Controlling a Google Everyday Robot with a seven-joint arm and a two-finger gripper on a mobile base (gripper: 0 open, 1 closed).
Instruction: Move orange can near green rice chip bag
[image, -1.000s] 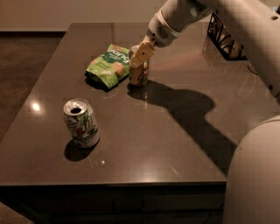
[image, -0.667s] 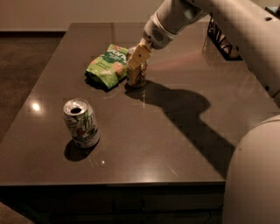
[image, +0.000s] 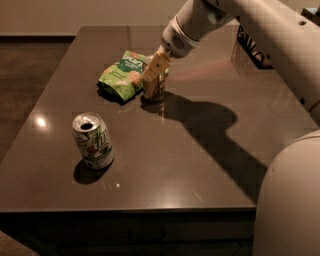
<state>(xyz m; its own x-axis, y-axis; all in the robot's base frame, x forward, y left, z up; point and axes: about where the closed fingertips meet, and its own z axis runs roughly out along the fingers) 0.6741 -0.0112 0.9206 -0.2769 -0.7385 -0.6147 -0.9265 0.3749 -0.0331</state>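
Note:
The orange can (image: 155, 89) stands upright on the dark table (image: 200, 165), just right of the green rice chip bag (image: 123, 75) and almost touching it. The bag lies flat at the back left of the table. My gripper (image: 156, 67) comes down from the upper right and is opening at the top of the can, with its pale fingers (image: 159, 64) covering the can's upper part.
A white can with green markings (image: 93, 140) stands open-topped at the front left. A dark wire basket (image: 250, 47) sits at the back right edge. My arm's large white body (image: 290, 200) fills the right foreground.
My gripper and the orange can have shifted slightly left, closer to the green bag. The white can has not moved.

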